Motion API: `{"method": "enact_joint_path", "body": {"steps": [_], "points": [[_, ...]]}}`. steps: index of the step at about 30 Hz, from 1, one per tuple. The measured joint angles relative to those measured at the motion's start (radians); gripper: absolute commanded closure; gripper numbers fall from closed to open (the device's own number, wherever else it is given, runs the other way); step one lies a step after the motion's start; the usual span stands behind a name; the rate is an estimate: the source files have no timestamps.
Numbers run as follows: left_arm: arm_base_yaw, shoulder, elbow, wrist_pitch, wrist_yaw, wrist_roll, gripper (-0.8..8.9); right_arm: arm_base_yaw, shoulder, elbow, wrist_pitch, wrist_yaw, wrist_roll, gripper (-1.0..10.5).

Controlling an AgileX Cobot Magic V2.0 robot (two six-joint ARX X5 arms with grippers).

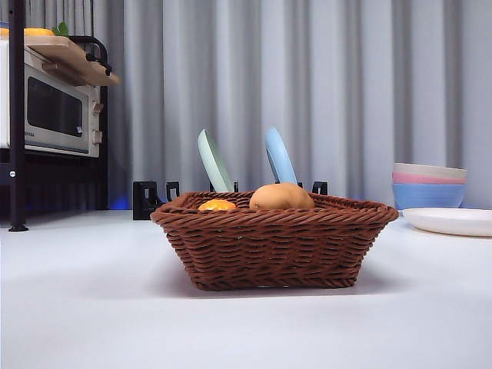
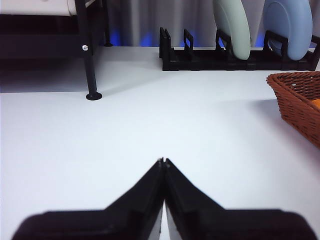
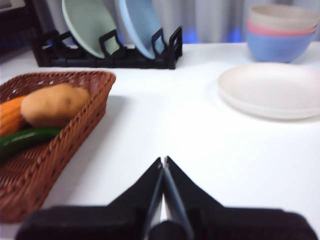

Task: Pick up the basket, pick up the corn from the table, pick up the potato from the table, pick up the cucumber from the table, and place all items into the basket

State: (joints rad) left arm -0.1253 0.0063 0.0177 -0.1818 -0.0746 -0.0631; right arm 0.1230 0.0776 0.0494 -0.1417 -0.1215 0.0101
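Task apparently complete: the basket on the table holds corn, potato and cucumber; both the left gripper and right gripper are above the table beside it, closed and empty.

Brown wicker basket upright, center frame on white desk; inside: tan potato, orange corn, green cucumber alongside.

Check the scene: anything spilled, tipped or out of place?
Nothing stands out. The basket sits level on the table with the potato, corn and cucumber inside it. Both grippers are shut and clear.
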Motion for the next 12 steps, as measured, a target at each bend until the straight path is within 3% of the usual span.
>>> {"method": "enact_joint_path", "body": {"steps": [12], "points": [[0.000,0.000,0.000,0.000,0.000,0.000,8.17,-0.017,-0.068,-0.029,-0.028,-0.008,0.005,9.5]]}}
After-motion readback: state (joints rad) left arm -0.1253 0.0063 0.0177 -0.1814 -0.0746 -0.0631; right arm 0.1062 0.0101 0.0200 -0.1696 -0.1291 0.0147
